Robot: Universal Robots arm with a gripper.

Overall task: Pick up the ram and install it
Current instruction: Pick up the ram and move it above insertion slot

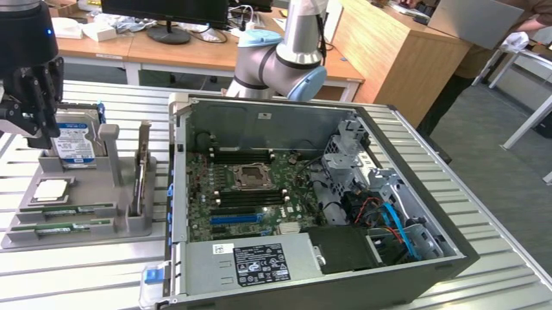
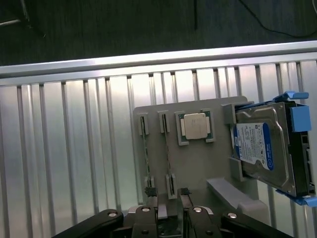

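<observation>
Over the slatted table (image 1: 86, 271), the tool (image 2: 166, 196) hangs spread and empty above the tray (image 2: 198, 163) with the ram (image 1: 67, 209).

Two thin green ram sticks (image 1: 67, 208), seemingly on edge, parallel in grey holder (image 1: 86, 187)

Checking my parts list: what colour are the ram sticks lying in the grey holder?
Green, with pale labels; the ram sticks show best in the exterior view.
</observation>
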